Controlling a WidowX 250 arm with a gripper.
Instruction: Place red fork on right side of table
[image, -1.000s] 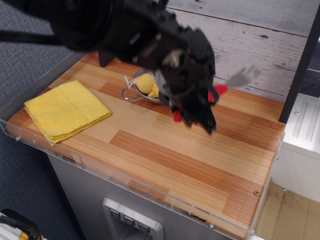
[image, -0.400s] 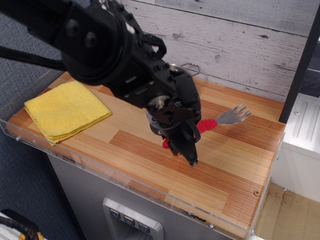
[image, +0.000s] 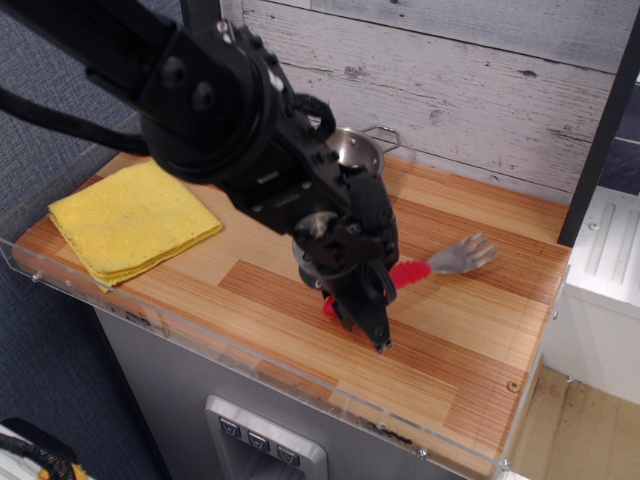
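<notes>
My gripper (image: 362, 305) is shut on the red fork (image: 408, 272). The ribbed red handle passes between the fingers and its butt end shows on the left side. The silver tined head (image: 462, 255) sticks out to the right, low over the wood. The gripper hangs just above the table (image: 450, 350), right of its middle. I cannot tell whether the fork touches the surface. The black arm hides the middle of the handle.
A silver pan (image: 355, 148) stands at the back behind the arm, mostly hidden. A folded yellow cloth (image: 130, 218) lies at the left end. A clear acrylic rim (image: 250, 352) edges the table. A black post (image: 600, 130) stands at the right.
The gripper has lowered the fork almost straight down toward the table's right half. Since the last frame it sank a little lower.
</notes>
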